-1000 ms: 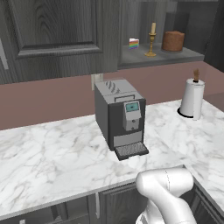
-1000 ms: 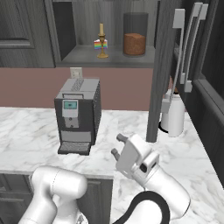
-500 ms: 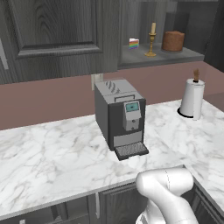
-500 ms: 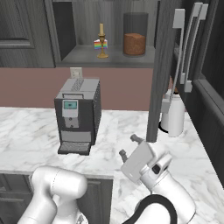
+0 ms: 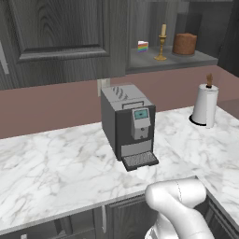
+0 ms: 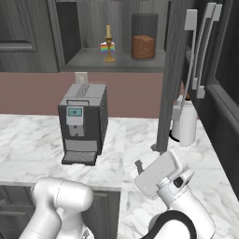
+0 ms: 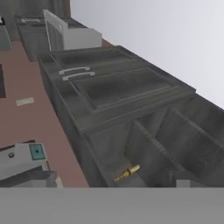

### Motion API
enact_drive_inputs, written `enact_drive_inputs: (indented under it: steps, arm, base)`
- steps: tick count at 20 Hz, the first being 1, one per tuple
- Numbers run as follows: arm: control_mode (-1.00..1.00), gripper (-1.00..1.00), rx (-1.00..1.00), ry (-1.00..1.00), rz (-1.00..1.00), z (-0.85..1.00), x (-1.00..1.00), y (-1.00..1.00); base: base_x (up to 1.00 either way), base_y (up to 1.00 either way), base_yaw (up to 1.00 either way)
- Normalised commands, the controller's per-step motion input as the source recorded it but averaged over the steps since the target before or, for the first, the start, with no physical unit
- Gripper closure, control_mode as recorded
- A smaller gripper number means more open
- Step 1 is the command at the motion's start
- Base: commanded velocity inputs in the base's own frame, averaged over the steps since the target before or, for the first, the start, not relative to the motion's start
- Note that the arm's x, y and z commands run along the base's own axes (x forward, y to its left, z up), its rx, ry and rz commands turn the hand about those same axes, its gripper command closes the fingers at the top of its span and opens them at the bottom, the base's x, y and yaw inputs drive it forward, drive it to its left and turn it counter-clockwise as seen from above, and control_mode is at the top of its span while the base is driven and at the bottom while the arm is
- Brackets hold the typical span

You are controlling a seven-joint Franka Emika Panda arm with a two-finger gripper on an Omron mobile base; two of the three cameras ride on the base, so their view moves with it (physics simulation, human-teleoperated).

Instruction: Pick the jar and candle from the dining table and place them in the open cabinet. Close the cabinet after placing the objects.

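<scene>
Jar (image 6: 143, 46) and candle (image 6: 108, 44) up on the shelf of the open cabinet (image 6: 177, 70), side by side, a bit apart. Gripper (image 6: 145, 173) low over the marble counter (image 6: 28, 140), near the coffee machine (image 6: 83, 122), fingers spread wide, holding nothing. Cabinet door open.

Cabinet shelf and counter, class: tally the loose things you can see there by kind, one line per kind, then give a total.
Candle: 1
Jar: 1
Rainbow-striped block: 1
Coffee machine: 1
Paper towel roll: 1
Total: 5
The first three stand on the open cabinet shelf; the other two stand on the marble counter.
</scene>
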Motion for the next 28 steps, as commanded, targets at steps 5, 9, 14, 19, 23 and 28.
enact_drive_inputs:
  steps: [5,9,14,19,23,28]
  arm:
    - [-1.0,-1.0,0.07,0.01,0.0,0.01,0.0,-0.22]
    - [-1.0,-1.0,0.05,0.01,0.0,0.03,0.0,-0.16]
    - [-1.0,-1.0,0.01,0.0,-0.02,0.23,0.0,-0.07]
    - [-1.0,-1.0,0.01,0.0,-0.03,0.11,0.0,-0.03]
    - [-1.0,-1.0,0.01,0.0,0.0,0.05,0.0,-0.02]
    - [-1.0,-1.0,0.0,0.0,-0.03,0.17,0.0,0.0]
  base:
    - [0.0,0.0,0.0]
    - [0.0,0.0,0.0]
    - [0.0,0.0,0.0]
    - [0.0,0.0,0.0]
    - [0.0,0.0,0.0]
    - [0.0,0.0,0.0]
